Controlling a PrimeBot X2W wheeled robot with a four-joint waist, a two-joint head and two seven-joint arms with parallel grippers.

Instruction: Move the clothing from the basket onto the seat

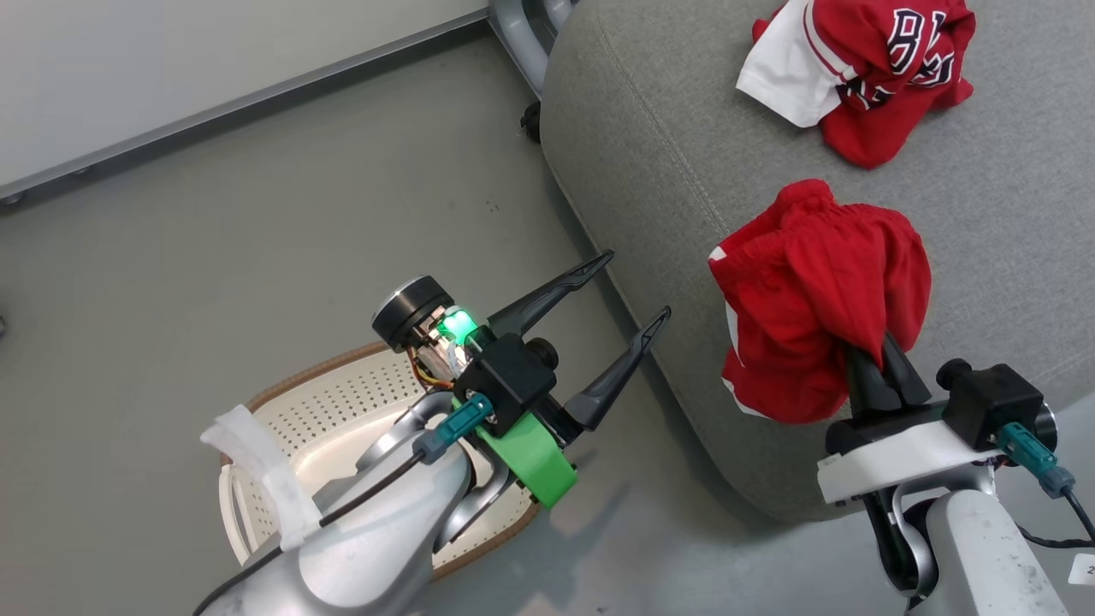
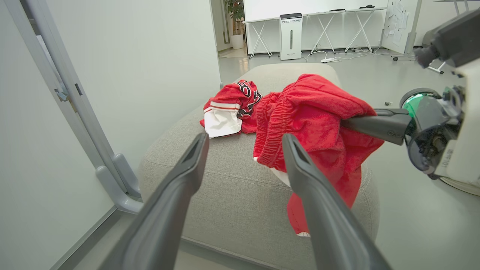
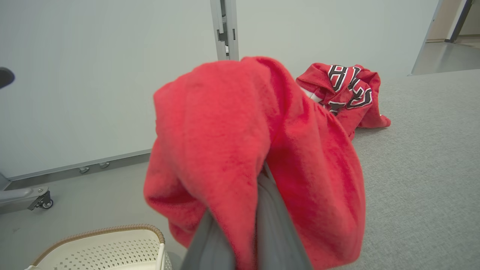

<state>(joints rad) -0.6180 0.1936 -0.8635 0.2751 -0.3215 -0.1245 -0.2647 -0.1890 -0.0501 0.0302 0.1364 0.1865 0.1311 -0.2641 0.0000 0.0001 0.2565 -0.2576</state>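
Observation:
The red shorts (image 1: 813,299) hang over the near edge of the grey seat (image 1: 667,145), draped over my right gripper (image 1: 873,351), which is shut on them; the shorts (image 3: 255,150) cover its fingers. The shorts (image 2: 318,123) and the right gripper's finger also appear in the left wrist view. The striped jersey (image 1: 873,68) lies crumpled on the seat farther back. My left gripper (image 1: 633,287) is open and holds nothing, above the floor between the basket (image 1: 342,402) and the seat. The cream basket's visible inside holds no garment; my left arm hides part of it.
A grey metal frame leg (image 1: 522,34) with a caster stands by the seat's far corner. A pale wall panel (image 1: 171,68) runs along the floor at the top left. Bare grey floor (image 1: 257,239) lies between the wall, basket and seat.

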